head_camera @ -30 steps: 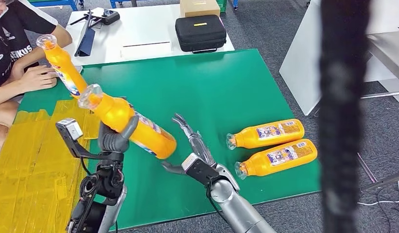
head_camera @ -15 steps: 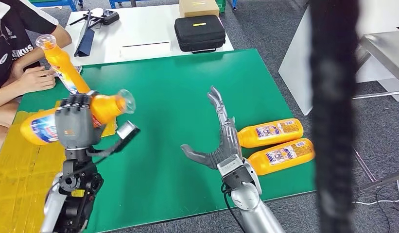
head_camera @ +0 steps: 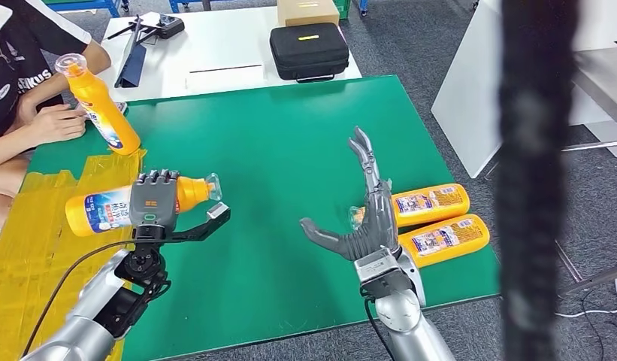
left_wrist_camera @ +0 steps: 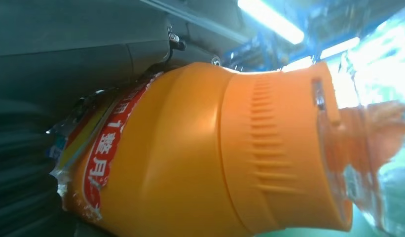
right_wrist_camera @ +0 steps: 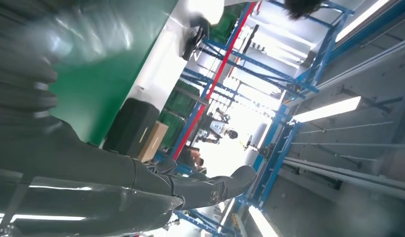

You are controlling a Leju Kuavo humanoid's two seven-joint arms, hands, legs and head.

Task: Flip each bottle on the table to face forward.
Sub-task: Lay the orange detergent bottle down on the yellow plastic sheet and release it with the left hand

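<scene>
The left hand (head_camera: pixel 153 204) grips an orange bottle (head_camera: pixel 102 210) lying level over the table's (head_camera: pixel 275 150) yellow-taped edge, cap pointing right. The right hand (head_camera: pixel 369 218) is spread wide, holding nothing.

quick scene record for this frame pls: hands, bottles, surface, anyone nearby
left hand: grips held bottle, lying sideways above the yellow taped area
right hand: fingers spread, holds nothing, next to two lying bottles
lying bottles: far one, near one, side by side on green table
standing bottle: upright, at far left corner
person: seated at left
</scene>
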